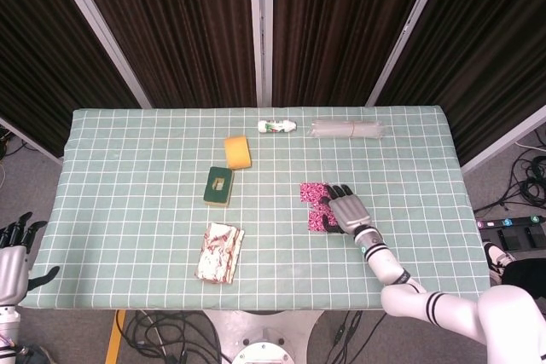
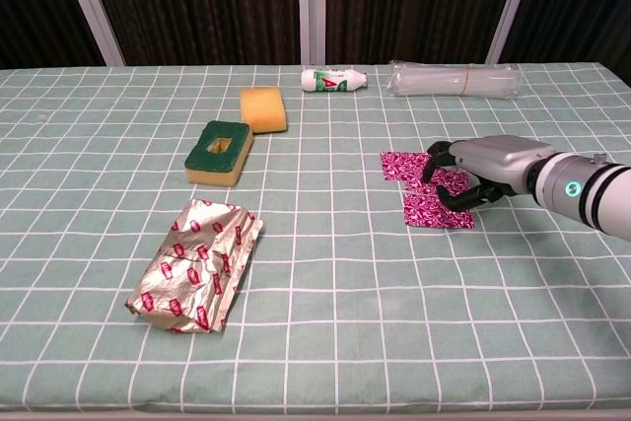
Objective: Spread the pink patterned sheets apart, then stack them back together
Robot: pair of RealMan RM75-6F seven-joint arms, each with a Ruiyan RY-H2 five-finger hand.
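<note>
Pink patterned sheets (image 1: 315,206) lie right of the middle of the green checked tablecloth (image 1: 128,176) in the head view, three squares, one farther back, one nearer and one between them, shifted right under the hand. The right hand (image 1: 345,209) rests over their right edges, fingers curled down onto them; whether it actually pinches a sheet I cannot tell. The left hand (image 1: 15,249) hangs off the table's left edge, holding nothing, fingers apart. A yellow sponge (image 1: 238,152), a green-topped sponge (image 1: 219,186) and a crumpled foil packet (image 1: 219,252) sit left of centre; a small white bottle (image 1: 277,127) and a clear plastic roll (image 1: 347,130) lie along the far edge.

From the chest view, the pink patterned sheets (image 2: 422,190) lie flat, the right hand (image 2: 482,174) arched above them with dark fingertips (image 2: 443,188) touching the middle sheet.
</note>
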